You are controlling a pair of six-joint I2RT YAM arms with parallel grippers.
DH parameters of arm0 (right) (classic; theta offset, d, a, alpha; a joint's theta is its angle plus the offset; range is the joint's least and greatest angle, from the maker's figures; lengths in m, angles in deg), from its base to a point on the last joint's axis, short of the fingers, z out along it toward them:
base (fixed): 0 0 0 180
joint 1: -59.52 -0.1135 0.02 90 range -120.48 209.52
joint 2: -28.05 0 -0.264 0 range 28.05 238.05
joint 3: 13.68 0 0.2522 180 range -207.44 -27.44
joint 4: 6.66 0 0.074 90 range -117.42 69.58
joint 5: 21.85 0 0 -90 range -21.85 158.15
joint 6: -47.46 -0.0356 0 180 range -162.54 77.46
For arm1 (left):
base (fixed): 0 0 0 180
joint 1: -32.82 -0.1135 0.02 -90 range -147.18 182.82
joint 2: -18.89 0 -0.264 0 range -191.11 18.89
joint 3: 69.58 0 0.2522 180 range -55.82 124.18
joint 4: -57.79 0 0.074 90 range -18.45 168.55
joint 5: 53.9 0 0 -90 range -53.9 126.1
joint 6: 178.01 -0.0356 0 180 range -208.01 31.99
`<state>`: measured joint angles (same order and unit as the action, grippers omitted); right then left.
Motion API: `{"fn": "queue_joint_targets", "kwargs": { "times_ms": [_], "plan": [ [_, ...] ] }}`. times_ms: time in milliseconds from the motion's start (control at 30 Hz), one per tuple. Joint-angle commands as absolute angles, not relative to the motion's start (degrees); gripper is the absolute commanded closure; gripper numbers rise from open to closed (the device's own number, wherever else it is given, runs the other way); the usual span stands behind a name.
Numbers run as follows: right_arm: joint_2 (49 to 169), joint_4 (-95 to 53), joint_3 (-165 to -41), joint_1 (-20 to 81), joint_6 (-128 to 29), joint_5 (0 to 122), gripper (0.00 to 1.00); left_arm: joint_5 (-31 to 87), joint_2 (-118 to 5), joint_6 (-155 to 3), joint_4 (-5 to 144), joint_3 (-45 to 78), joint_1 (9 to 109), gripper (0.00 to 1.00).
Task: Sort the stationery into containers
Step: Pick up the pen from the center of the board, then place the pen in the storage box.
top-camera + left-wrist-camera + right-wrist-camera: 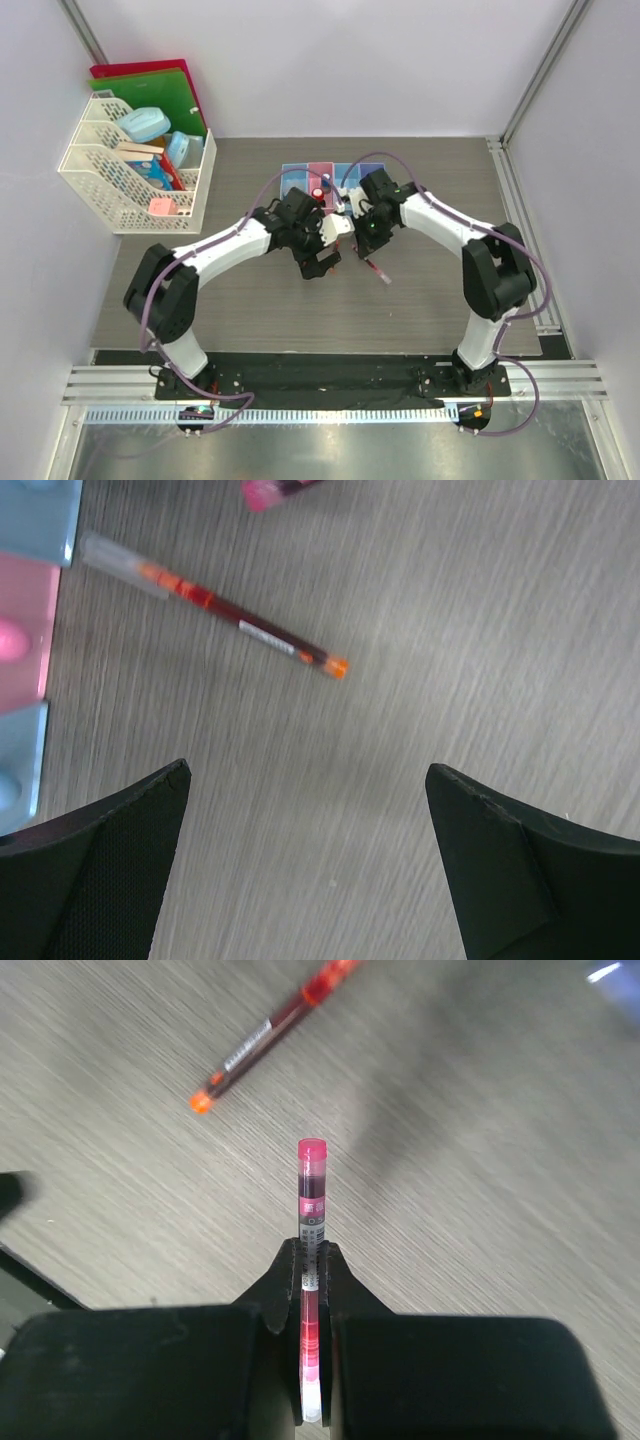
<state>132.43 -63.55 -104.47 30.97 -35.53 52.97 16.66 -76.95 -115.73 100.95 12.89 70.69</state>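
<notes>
right gripper (312,1265) clamps a pen (312,1185) lengthwise, its pink end pointing straight ahead; left gripper (307,770) stands wide apart.

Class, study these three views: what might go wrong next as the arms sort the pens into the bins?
1. The right gripper pinches the thin held pen near its middle, so it may pivot or slip in transit.
2. Both grippers sit close together by the bins; if the open left gripper reaches for the loose pen, it may bump the right gripper.
</notes>
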Motion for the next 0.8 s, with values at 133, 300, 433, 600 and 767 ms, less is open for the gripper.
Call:
{"fn": "queue_joint_targets", "kwargs": {
  "times_ms": [133,300,433,600,767],
  "plan": [
    [127.19,-63.31,-116.46,36.05,-35.24,59.36,0.99,18.69,-83.68,-112.71,96.07,19.32,72.19,0.0],
    [133.23,-61.2,-126.9,39.48,-36.12,59.36,0.99,20.8,-87.45,-112.09,95.37,21.61,72.81,0.0],
    [139.22,-60.94,-135.0,40.27,-36.3,59.1,0.99,21.42,-90.27,-111.48,94.4,23.63,72.9,0.0],
    [145.55,-60.32,-143.88,40.36,-37.96,56.39,0.99,22.13,-93.35,-111.48,94.49,25.57,73.42,0.0],
    [148.98,-53.58,-144.6,40.36,-40.69,53.04,0.99,22.13,-94.93,-111.65,94.57,26.01,73.77,0.0]
  ]
}}
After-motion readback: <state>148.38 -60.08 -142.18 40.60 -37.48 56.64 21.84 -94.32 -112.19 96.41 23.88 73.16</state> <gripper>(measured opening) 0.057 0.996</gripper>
